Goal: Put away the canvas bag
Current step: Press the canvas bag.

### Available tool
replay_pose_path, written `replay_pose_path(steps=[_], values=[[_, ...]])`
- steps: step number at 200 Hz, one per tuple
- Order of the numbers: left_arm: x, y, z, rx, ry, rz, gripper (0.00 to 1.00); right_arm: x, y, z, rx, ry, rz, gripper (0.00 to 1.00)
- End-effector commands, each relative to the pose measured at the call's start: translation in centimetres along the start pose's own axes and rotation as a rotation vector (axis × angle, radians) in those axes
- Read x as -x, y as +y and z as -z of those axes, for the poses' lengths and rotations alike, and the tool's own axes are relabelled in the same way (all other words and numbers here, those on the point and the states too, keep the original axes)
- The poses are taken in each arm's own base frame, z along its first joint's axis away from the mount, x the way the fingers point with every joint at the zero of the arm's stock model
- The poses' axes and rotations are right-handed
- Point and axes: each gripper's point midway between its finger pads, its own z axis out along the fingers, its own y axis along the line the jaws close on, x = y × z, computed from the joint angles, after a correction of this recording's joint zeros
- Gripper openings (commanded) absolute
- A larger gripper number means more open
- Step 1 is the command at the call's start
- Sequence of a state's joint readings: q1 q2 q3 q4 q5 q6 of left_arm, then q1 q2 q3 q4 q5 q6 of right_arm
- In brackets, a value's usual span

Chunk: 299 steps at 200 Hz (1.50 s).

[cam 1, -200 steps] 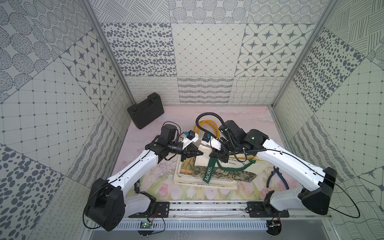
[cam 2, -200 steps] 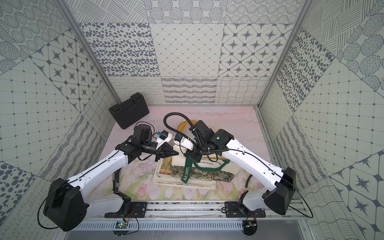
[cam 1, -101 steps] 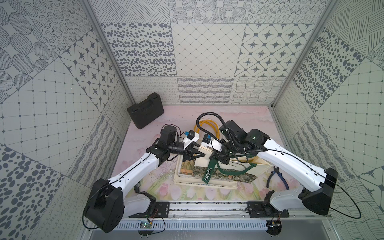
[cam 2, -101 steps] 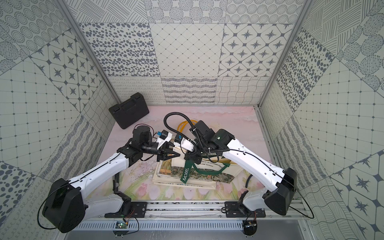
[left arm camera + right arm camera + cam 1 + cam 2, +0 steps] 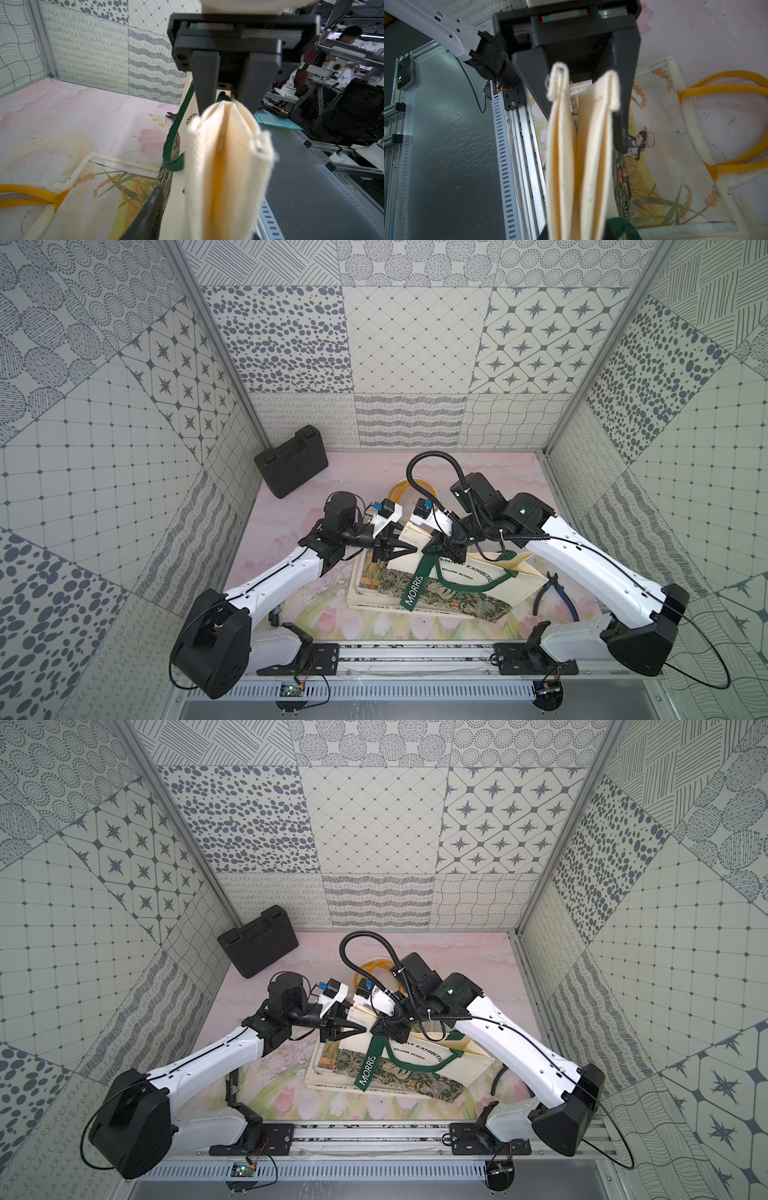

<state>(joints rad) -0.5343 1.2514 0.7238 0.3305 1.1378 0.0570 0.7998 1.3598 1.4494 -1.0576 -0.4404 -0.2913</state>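
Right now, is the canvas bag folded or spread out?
Folded at the gripped edge: the canvas bag shows doubled cream layers in both wrist views.

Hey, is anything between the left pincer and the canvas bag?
Nothing visible. In the left wrist view the folded cream edge of the canvas bag sits between the fingers of the left pincer, its green handle hanging to one side. The right pincer is closed on the same bag.
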Motion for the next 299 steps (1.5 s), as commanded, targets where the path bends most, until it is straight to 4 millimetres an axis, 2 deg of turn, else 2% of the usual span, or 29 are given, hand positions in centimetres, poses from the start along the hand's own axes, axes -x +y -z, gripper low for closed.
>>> replay_pose_path(steps=[1, 11, 20, 35, 48, 64, 85, 99, 113, 126, 140, 168, 177, 182, 203, 216, 223, 228, 242, 260, 271, 275, 299], values=[[1.3, -0.1, -0.3, -0.011, -0.057, -0.023, 0.45, 1.8, -0.9, 1.3, -0.069, -0.063, 0.011, 0.0], [1.1, -0.1, -0.5, -0.024, -0.061, -0.012, 0.44, 2.3, -2.1, 1.3, -0.12, -0.078, -0.015, 0.0], [0.9, -0.2, -0.6, -0.036, -0.061, -0.005, 0.37, 2.7, -3.1, 1.5, -0.166, -0.095, -0.033, 0.0], [0.6, -0.5, -0.9, -0.049, -0.056, 0.002, 0.21, 3.4, -4.5, 2.1, -0.227, -0.122, -0.067, 0.0], [0.3, -0.7, -1.2, -0.059, -0.05, 0.005, 0.0, 4.0, -5.7, 3.0, -0.264, -0.16, -0.111, 0.0], [0.1, -0.8, -1.2, -0.062, -0.043, 0.007, 0.0, 4.6, -6.9, 4.3, -0.282, -0.211, -0.178, 0.0], [-0.2, -0.7, -1.2, -0.054, -0.034, 0.016, 0.0, 5.4, -7.5, 6.1, -0.262, -0.289, -0.239, 0.0], [-0.3, -0.5, -1.2, -0.041, -0.033, 0.027, 0.29, 5.8, -7.5, 7.1, -0.239, -0.332, -0.267, 0.0], [-0.4, -0.4, -1.3, -0.036, -0.034, 0.03, 0.33, 6.2, -7.5, 8.0, -0.226, -0.369, -0.285, 0.0], [-0.6, -0.5, -1.3, -0.037, -0.034, 0.03, 0.26, 6.5, -7.5, 8.6, -0.222, -0.392, -0.294, 0.0], [-0.7, -0.7, -1.4, -0.048, -0.031, 0.029, 0.0, 6.7, -7.5, 9.3, -0.221, -0.412, -0.3, 0.0], [-0.8, -0.7, -1.4, -0.047, -0.029, 0.032, 0.0, 7.1, -7.5, 10.1, -0.229, -0.429, -0.301, 0.0], [-0.9, -0.6, -1.5, -0.04, -0.028, 0.036, 0.2, 7.2, -7.5, 10.3, -0.234, -0.435, -0.301, 0.0], [-0.9, -0.5, -1.5, -0.035, -0.027, 0.038, 0.26, 7.3, -7.5, 10.5, -0.235, -0.441, -0.3, 0.0], [-1.1, -0.4, -1.4, -0.026, -0.025, 0.041, 0.32, 7.5, -7.5, 11.2, -0.242, -0.457, -0.297, 0.0], [-1.2, -0.3, -1.5, -0.025, -0.023, 0.046, 0.33, 7.6, -7.5, 11.6, -0.245, -0.466, -0.297, 0.0], [-1.3, -0.4, -1.5, -0.027, -0.022, 0.048, 0.3, 7.6, -7.5, 11.8, -0.243, -0.471, -0.296, 0.0], [-1.4, -0.4, -1.5, -0.03, -0.021, 0.048, 0.24, 7.6, -7.5, 12.0, -0.243, -0.476, -0.297, 0.0], [-1.5, -0.4, -1.5, -0.032, -0.02, 0.048, 0.0, 7.7, -7.3, 12.5, -0.234, -0.49, -0.301, 0.0], [-1.8, -0.4, -1.6, -0.032, -0.012, 0.059, 0.0, 8.0, -7.1, 13.4, -0.217, -0.515, -0.309, 0.0], [-2.1, -0.4, -1.6, -0.027, -0.004, 0.066, 0.23, 8.2, -6.9, 14.0, -0.21, -0.529, -0.308, 0.0], [-2.2, -0.3, -1.7, -0.025, 0.0, 0.07, 0.27, 8.3, -6.8, 14.1, -0.208, -0.531, -0.307, 0.0], [-3.1, -0.1, -1.7, -0.007, 0.023, 0.079, 0.31, 8.5, -6.5, 15.0, -0.213, -0.54, -0.3, 0.0]])
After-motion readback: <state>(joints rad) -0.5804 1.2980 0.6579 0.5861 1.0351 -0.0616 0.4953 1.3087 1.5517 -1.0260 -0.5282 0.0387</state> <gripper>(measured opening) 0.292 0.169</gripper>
